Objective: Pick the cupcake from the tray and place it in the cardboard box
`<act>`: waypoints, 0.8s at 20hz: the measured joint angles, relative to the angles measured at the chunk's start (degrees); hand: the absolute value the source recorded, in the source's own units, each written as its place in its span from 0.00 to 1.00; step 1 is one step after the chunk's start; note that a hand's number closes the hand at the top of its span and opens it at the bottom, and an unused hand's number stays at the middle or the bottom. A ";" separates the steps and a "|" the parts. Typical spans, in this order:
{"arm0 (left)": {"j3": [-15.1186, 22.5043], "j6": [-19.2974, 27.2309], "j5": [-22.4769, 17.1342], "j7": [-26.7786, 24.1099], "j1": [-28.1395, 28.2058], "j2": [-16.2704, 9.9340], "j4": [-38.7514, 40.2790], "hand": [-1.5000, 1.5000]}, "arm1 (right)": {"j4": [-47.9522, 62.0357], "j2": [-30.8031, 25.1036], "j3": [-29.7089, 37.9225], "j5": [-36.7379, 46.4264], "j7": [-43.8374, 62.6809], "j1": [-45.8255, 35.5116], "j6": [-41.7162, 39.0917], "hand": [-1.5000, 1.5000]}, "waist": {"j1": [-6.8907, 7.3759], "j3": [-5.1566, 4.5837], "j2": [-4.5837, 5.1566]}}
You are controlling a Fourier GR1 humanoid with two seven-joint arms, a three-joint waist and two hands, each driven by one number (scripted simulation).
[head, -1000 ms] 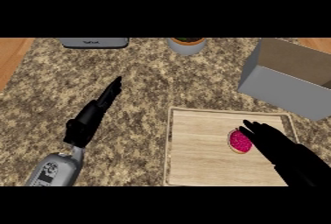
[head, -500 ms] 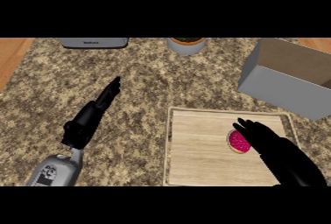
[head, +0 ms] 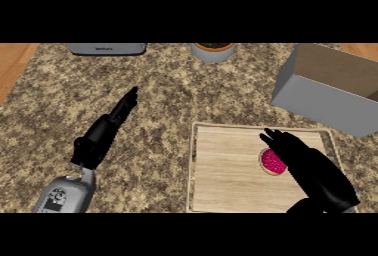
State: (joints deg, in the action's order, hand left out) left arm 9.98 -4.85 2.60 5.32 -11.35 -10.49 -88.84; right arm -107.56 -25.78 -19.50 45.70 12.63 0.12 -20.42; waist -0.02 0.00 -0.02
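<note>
Pink-frosted, the cupcake (head: 272,161) lay on our wooden tray (head: 229,175), our right hand (head: 310,167) over it with straight fingers; our left hand (head: 107,130) rested flat, fingers straight, far from the cardboard box (head: 332,90).

the counter (head: 170,90) is speckled brown, tan and cream like granite, with a strip of orange-brown wood (head: 15,62) at the upper left of the frame. the tray (head: 225,170) at lower right is pale wood with faint grain, and the cupcake (head: 272,161) on it is bright pink with a tan edge. the box (head: 332,87) at upper right is grey outside and brown inside, and both hands (head: 111,127) (head: 306,162) are black.
</note>
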 measured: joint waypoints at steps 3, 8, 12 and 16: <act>-1.09 -1.22 -0.04 0.27 -0.30 0.48 0.01 0.50 | 0.98 0.82 0.90 1.09 -1.34 0.14 -1.14 0.00 | -0.02 0.00 0.00; -1.23 -1.39 1.73 -0.57 0.67 2.10 -0.01 0.50 | 3.69 3.34 -0.04 4.66 -2.40 0.41 -1.55 0.00 | -0.02 0.00 0.00; -1.78 -2.07 2.28 -0.07 0.68 2.77 -0.17 0.50 | 6.80 4.80 0.06 7.01 -3.36 0.03 -1.37 0.00 | 0.01 -0.01 0.00; -1.90 -2.38 3.41 -0.17 1.30 3.51 -0.44 0.50 | 9.13 5.72 0.99 8.43 -4.87 -0.58 -1.72 0.00 | 0.02 -0.01 0.00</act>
State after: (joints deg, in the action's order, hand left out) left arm 8.08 -7.24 6.00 5.15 -10.06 -6.98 -89.27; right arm -98.43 -20.06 -18.51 54.13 7.76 -0.47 -22.14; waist 0.00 -0.01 -0.02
